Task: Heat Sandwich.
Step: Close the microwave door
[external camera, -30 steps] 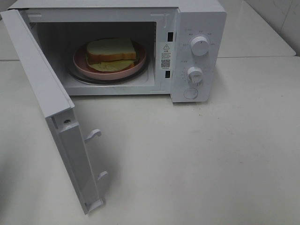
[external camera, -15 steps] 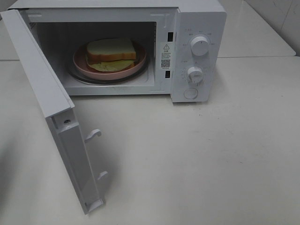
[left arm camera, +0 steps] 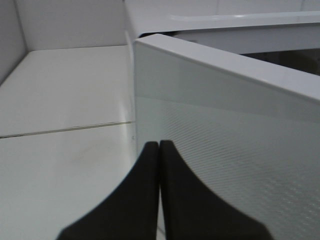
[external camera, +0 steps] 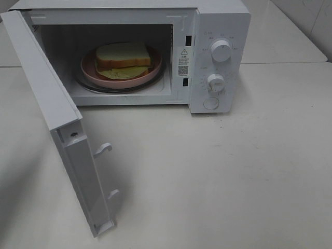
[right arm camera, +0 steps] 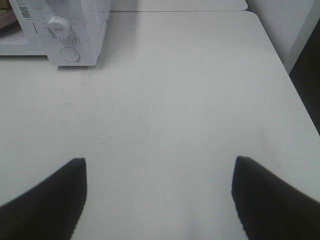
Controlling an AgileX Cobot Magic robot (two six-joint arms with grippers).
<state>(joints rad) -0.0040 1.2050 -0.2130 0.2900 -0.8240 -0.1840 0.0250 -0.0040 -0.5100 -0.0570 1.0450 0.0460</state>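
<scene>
Exterior high: one sandwich (external camera: pixel 123 56), one plate (external camera: pixel 122 83).

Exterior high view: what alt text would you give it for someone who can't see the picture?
A white microwave stands on a white table with its door swung wide open to the left. Inside, a sandwich lies on a pink plate. The panel at the right carries an upper knob and a lower knob.
</scene>
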